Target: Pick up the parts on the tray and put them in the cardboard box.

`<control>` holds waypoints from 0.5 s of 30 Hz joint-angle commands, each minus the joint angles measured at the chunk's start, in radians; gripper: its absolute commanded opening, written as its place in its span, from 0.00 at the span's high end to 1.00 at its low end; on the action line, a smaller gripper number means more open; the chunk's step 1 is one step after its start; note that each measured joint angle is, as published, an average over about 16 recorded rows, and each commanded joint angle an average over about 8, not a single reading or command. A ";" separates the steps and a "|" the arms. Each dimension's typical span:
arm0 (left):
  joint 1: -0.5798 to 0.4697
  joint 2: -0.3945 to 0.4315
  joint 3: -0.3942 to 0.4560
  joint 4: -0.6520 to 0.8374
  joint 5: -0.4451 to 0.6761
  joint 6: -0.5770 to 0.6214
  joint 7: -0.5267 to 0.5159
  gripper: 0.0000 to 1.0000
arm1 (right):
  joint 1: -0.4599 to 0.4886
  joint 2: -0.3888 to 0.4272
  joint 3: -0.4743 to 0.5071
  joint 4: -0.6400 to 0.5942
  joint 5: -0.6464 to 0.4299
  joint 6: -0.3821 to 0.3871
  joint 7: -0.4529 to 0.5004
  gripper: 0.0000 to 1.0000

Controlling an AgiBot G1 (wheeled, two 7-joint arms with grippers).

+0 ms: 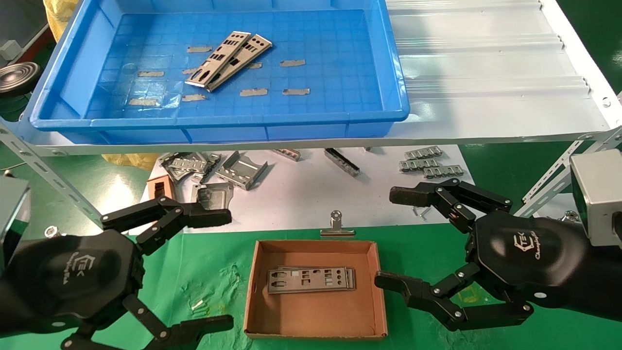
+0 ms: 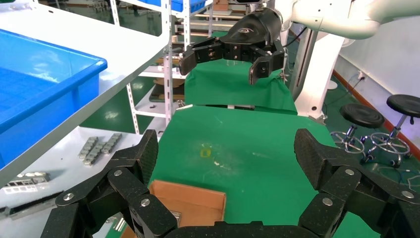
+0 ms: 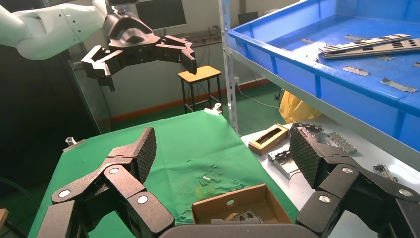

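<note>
The tray (image 1: 63,92) sits on a white metal shelf (image 1: 486,87) and holds two parts (image 1: 228,61) lying side by side, touching and partly overlapping, set diagonally near the middle of its grid floor among several beige tape scraps (image 1: 291,62). The cardboard box (image 1: 257,291) rests lower down on a green cloth (image 1: 204,272) covering the counter; inside it a small stack of parts (image 1: 311,279) lies flat toward the far half of the box (how many plates are in the stack cannot be told).

Beneath the shelf a white sheet (image 1: 301,194) carries loose bent grey brackets (image 1: 240,170), a few clips (image 1: 427,163) and a small brown frame-like block (image 1: 159,187). A silver binder clip (image 1: 336,228) lies just beyond the box's far wall. The wrist views show a green floor, shelving uprights, black stools (image 2: 364,115) and a small wooden stool (image 3: 200,77).

The parts are thin, long silver-grey plates punched with round and rectangular cutouts.

The left end effector (image 1: 214,267) hovers just left of the box, fingers spread wide and holding nothing. The right end effector (image 1: 391,238) hovers just right of the box, likewise spread wide and empty, its lower finger close to the box's right wall.
</note>
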 commanded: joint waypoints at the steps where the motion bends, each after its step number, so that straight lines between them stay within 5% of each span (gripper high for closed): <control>1: 0.000 0.000 0.000 0.000 0.000 0.000 0.000 0.00 | 0.000 0.000 0.000 0.000 0.000 0.000 0.000 0.00; 15: 0.000 0.000 0.000 0.000 0.000 0.000 0.000 0.00 | 0.000 0.000 0.000 0.000 0.000 0.000 0.000 0.00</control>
